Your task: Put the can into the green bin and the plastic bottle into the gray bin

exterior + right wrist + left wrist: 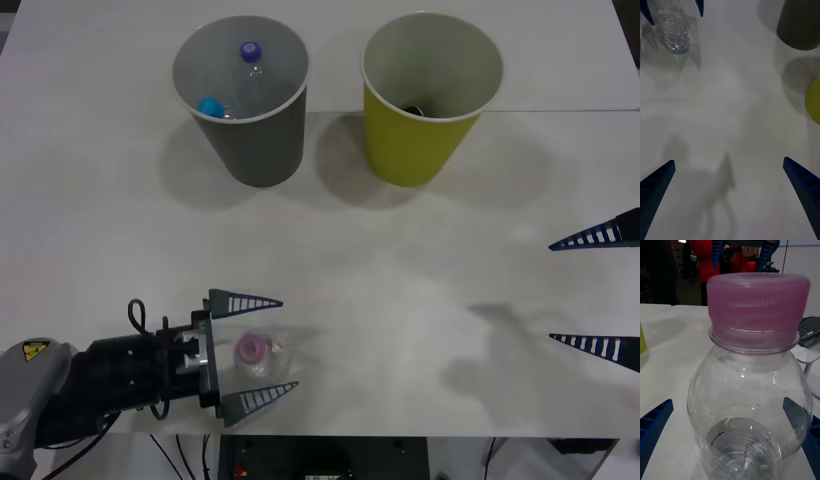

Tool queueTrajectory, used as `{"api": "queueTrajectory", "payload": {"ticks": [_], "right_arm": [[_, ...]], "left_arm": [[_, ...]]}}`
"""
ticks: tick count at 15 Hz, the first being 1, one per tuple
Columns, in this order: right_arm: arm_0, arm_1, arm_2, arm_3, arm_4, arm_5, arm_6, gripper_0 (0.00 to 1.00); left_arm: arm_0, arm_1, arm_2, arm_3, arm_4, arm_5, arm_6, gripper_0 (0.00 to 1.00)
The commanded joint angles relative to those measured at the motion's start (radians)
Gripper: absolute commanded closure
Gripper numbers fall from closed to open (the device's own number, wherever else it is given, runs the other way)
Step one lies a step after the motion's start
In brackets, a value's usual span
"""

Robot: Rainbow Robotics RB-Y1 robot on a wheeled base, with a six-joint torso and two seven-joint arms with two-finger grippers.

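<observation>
Nearest the front camera: left gripper (pixel 265 346) at the table's near edge, blue ribbed fingers spread, one on each side of the small clear crinkly plastic bottle (pixel 260 352). Bottle standing upright on the white table (pixel 400 260), pink-magenta cap (pixel 249 349) on top. From the left wrist, close up against the bottle (pixel 752 405), cap (pixel 758 307) above, fingertips (pixel 655 427) at either side; contact with the plastic impossible to judge. No closing grip visible.

Right gripper (pixel 590 292) at the right edge of the table, fingers parted wide and holding nothing, well apart from the bottle. From the right wrist, bottle (pixel 675 32) far off between the other arm's finger tips.

Farther back, tall dark gray tapered bin (pixel 250 130) with white rim, standing upright, a purple-capped bottle (pixel 250 52) and a cyan-capped bottle (pixel 211 106) inside. Just beside it, toward the robot's right, tall yellow-green tapered bin (pixel 420 130), upright, something dark at its bottom, too small to tell.
</observation>
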Motion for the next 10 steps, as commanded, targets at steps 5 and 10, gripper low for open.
{"api": "queueTrajectory", "payload": {"ticks": [5,10], "right_arm": [[0.0,0.0,0.0,0.0,0.0,0.0,0.0,0.0],[0.0,0.0,0.0,0.0,0.0,0.0,0.0,0.0]], "left_arm": [[-0.006,-0.017,-0.001,0.0,-0.007,-0.001,0.051,1.0],[-0.01,-0.017,0.014,-0.003,0.003,-0.001,0.077,1.0]]}}
